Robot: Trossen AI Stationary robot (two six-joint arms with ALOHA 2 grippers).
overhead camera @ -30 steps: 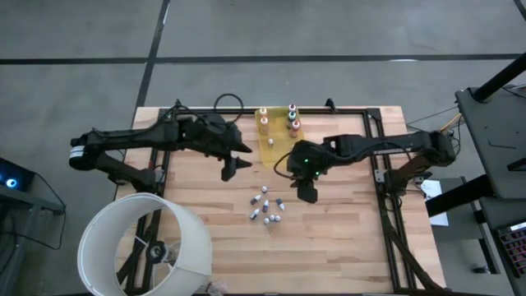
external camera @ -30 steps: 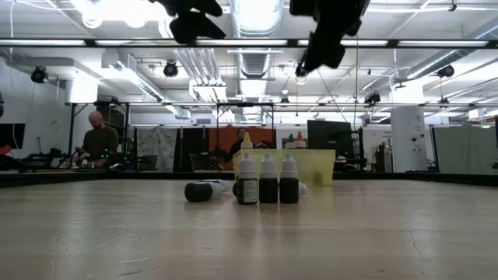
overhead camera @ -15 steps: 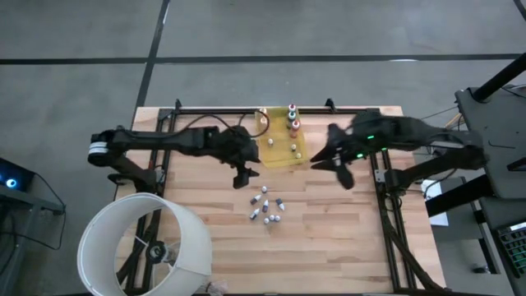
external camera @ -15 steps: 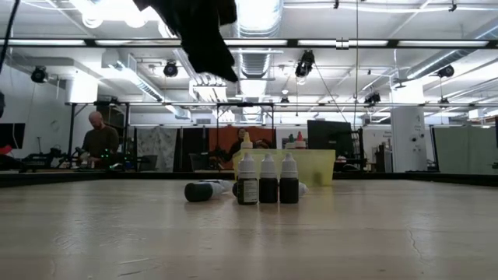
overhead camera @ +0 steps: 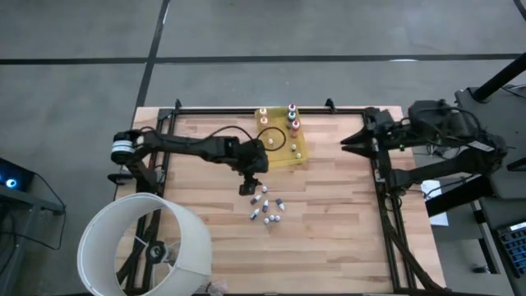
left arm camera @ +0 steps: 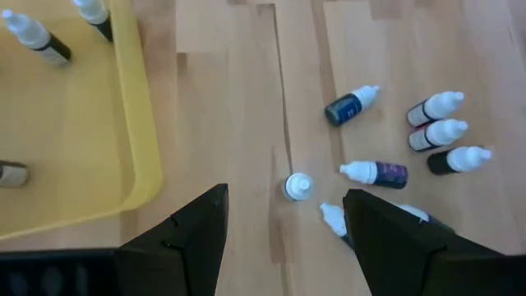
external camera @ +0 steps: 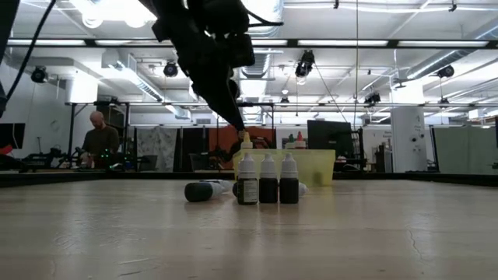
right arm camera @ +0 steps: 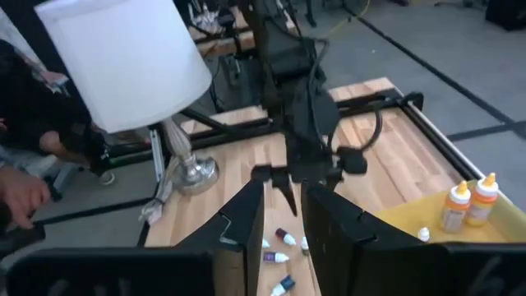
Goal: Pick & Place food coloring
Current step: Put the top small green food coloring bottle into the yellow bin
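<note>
Left gripper (overhead camera: 250, 187) hangs low over the table (overhead camera: 345, 238), fingers (left arm camera: 185, 238) spread wide, nothing between them. It sits just beside the near corner of the yellow tray (overhead camera: 283, 152), over the loose bottles (overhead camera: 267, 207).

Loose bottles: a cluster near the table's middle, dark bodies, white caps. From the left wrist, one stands upright (left arm camera: 297, 187) between the fingers' line, three more stand upright nearby, the others lie on their sides around it, one blue-bodied (left arm camera: 349, 107). At table height three dark bottles (external camera: 268, 180) stand in a row, another lies flat (external camera: 201, 190) to their side.

Tray holds more bottles: orange-capped and red-capped ones (overhead camera: 292, 119) along its far edge, a few white-capped ones inside.

Right gripper (overhead camera: 349, 145) is off by the table's right edge, raised, well apart from bottles and tray. Fingers (right arm camera: 242, 230) narrow, a slim gap showing, holding nothing.

White lampshade (overhead camera: 144, 247) at the table's near-left corner. A person (external camera: 99, 141) sits far back in the room
</note>
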